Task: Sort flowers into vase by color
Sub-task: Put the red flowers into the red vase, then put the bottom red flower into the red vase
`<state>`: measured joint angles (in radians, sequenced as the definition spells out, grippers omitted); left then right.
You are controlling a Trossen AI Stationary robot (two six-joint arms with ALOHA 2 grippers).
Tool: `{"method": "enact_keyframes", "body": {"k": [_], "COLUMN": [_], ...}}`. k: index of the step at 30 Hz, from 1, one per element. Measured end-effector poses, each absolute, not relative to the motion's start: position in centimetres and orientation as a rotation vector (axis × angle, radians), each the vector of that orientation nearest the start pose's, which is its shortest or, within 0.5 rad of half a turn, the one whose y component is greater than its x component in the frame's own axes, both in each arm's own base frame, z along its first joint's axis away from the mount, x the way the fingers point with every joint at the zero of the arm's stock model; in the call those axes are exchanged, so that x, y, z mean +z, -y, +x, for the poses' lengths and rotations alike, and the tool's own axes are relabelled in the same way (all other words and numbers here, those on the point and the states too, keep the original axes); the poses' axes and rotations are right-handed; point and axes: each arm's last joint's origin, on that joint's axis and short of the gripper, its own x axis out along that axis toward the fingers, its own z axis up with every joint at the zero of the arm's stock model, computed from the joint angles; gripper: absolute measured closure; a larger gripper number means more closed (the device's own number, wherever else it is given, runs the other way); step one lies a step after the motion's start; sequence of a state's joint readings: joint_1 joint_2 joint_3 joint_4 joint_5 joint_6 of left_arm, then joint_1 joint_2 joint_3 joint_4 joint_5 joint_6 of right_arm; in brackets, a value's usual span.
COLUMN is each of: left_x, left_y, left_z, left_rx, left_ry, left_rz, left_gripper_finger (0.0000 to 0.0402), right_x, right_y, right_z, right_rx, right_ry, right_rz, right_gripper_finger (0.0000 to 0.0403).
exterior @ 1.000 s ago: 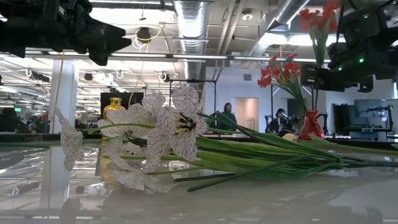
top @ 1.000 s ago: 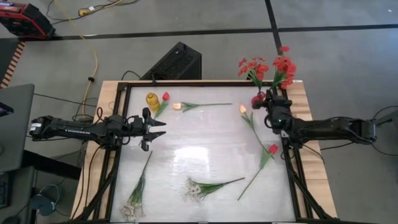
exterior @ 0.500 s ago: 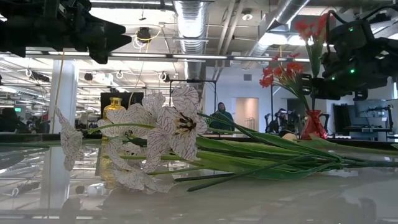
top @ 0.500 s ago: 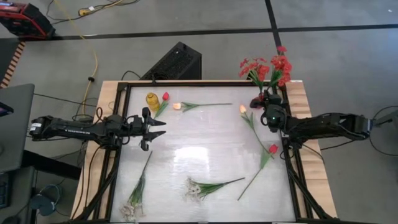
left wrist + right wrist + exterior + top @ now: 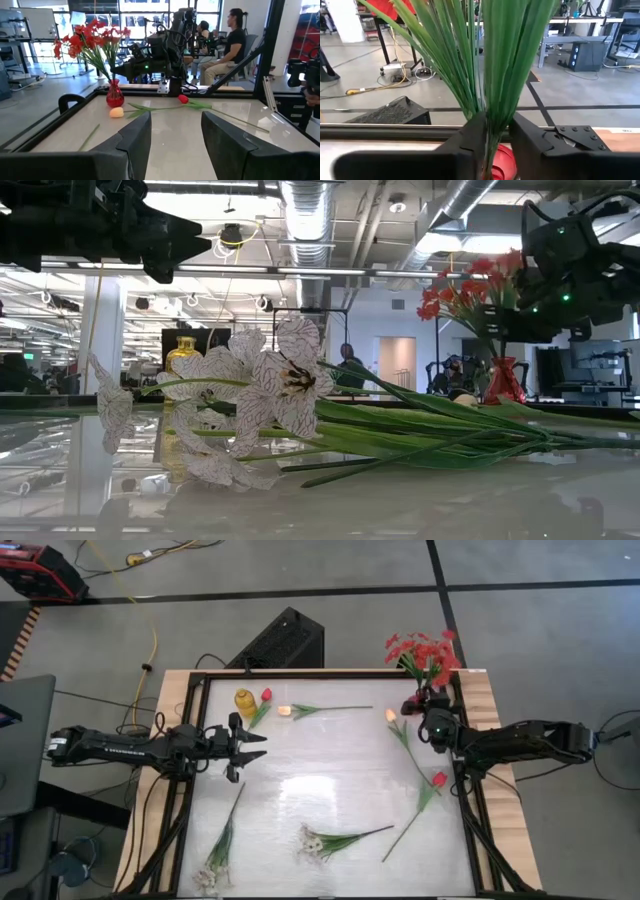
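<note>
Right gripper (image 5: 492, 135) is pinching the red flower stems (image 5: 495, 65) directly above the red vase (image 5: 413, 700), keeping the stalks upright so they drop into its neck. Compared with a second ago, the blossoms are sitting lower and closer to the vase. Left gripper (image 5: 250, 746) is hovering well apart from the vase, fingers spread and empty.

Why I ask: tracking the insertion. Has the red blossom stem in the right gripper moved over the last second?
Yes. In the low view the red blossom stem has dropped toward the red vase.
</note>
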<state>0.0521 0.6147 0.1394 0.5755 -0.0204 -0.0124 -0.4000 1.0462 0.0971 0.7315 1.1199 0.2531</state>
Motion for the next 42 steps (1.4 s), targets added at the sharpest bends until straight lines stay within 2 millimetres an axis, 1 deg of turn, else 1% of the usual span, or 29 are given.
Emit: {"method": "enact_keyframes", "body": {"k": [3,6,10,15,23,25,27,30,33,37,42], "left_x": [20.7,20.7,20.7,20.7,20.7,20.7,20.7,20.7,20.7,20.7,20.4], "left_y": [-0.8,-0.8,-0.8,-0.8,-0.8,-0.7,-0.7,-0.7,-0.7,-0.7,-0.7], "left_z": [14.6,14.6,14.6,14.6,14.6,14.6,14.6,14.6,14.6,14.6,14.6], "left_rx": [0.072,0.072,0.072,0.065,0.048,0.046,0.042,0.027,0.025,0.024,0.026], "left_ry": [0.1,0.1,0.1,0.1,0.1,0.1,0.1,0.1,0.099,0.1,0.075], "left_rz": [-0.011,-0.011,-0.011,-0.016,-0.021,-0.028,-0.035,-0.036,-0.038,-0.045,-0.032], "left_gripper_finger": [0.0239,0.0239,0.0239,0.0239,0.0239,0.0239,0.0239,0.0239,0.0239,0.0239,0.0239], "right_x": [15.0,14.9,14.7,15.7,19.4,20.4,21.2,22.3,22.7,22.6,22.4], "right_y": [8.5,8.5,8.3,8.3,7.9,7.6,7.4,6.9,6.0,3.6,-0.7], "right_z": [13.6,13.7,13.8,14.1,14.1,14.1,14.1,14.3,14.8,15.6,16.6], "right_rx": [-1.497,-1.419,-1.364,-1.326,-1.194,-1.128,-1.062,-0.933,-0.774,-0.615,-0.547], "right_ry": [-0.054,-0.101,-0.176,-0.392,-0.714,-0.774,-0.812,-0.826,-0.838,-0.881,-0.96], "right_rz": [0.109,0.096,0.086,0.051,0.207,0.273,0.376,0.586,0.796,1.004,1.188], "right_gripper_finger": [0.0243,0.0205,0.0167,0.0158,0.0158,0.0158,0.0158,0.0158,0.0158,0.0158,0.0159]}}
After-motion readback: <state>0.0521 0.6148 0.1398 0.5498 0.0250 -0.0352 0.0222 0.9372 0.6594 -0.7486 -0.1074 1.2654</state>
